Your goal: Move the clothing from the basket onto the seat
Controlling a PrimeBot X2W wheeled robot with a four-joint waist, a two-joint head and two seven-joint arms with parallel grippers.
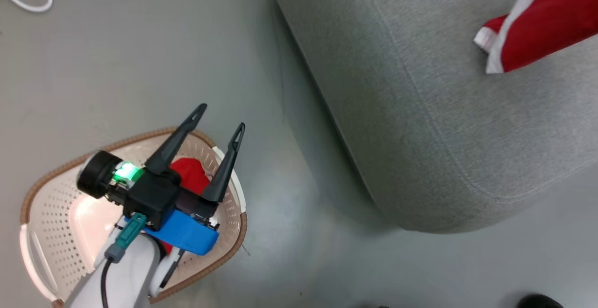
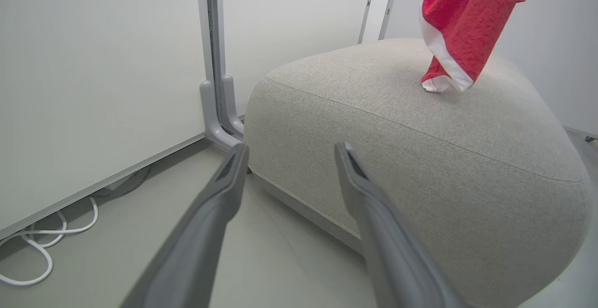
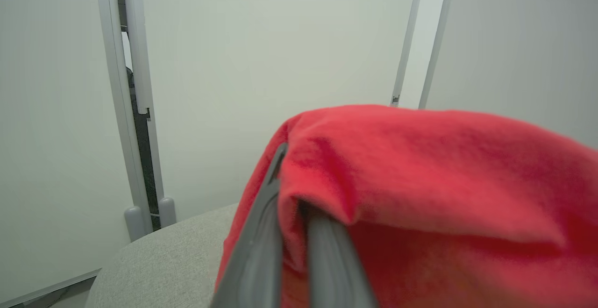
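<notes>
The grey floor [image 1: 140,55] is lying open on the near side of the seat [image 1: 444,125], with a broad bare strip running between the seat's rounded edge and the basket [image 1: 46,233]. The seat, a large light grey upholstered cushion with a seam line circling just below its top, is bulging one rounded corner toward the floor, and most of its top is lying bare. Pale wall panels [image 2: 93,88] are standing behind the seat, and a grey post foot [image 2: 217,111] is sitting just beside its back edge. The basket, cream with perforated sides and a brown rim, is standing on the floor well apart from the seat.

The hanging red garment [image 2: 467,18], edged with white trim, is draping down over the seat's top. Its lower end appears to be touching the fabric there. The right claw [image 3: 294,205] is clenching a fold of this garment above the seat, with the cloth bunching over and between its two fingers. The other red garment [image 1: 191,175] is lying inside the basket on the side nearer the seat, partly hidden. The left claw [image 1: 222,116] is hovering over the basket, released and holding nothing. Its fingers are spreading wide and pointing toward the seat, with that garment beneath it. A white cable [image 1: 28,2] is looping on the floor far from the seat, beside the wall panels.
</notes>
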